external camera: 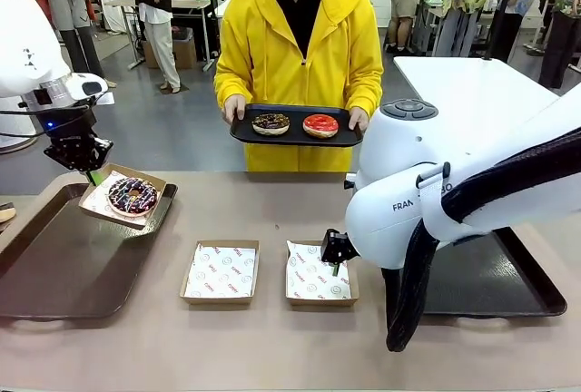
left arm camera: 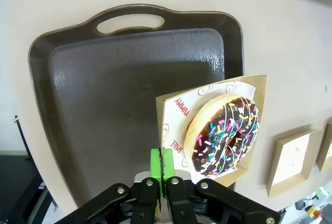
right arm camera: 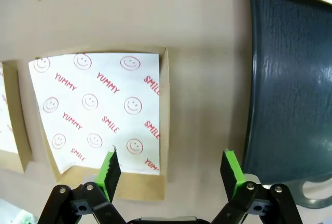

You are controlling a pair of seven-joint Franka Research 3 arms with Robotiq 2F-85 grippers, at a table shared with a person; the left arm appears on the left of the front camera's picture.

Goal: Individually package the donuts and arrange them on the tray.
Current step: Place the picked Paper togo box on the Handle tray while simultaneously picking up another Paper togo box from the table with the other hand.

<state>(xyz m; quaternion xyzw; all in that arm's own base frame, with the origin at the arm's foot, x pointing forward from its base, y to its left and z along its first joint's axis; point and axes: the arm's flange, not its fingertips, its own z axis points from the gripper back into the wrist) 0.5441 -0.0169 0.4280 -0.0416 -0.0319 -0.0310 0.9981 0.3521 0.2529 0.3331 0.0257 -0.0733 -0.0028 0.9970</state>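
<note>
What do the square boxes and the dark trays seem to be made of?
Boxes: brown cardboard, matte, judging by the stiff folded walls. Their liner is thin white printed paper. Trays: probably moulded plastic, dark, slightly glossy, with a pebbled texture and a cut-out handle.

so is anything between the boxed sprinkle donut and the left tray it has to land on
Nothing visible: the left tool holds the box with the sprinkled donut over the tray's edge.

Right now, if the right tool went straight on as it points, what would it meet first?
Probably the rim of the paper-lined box: the open right tool straddles it, one finger over the liner, one over bare table. Height unclear.
</note>
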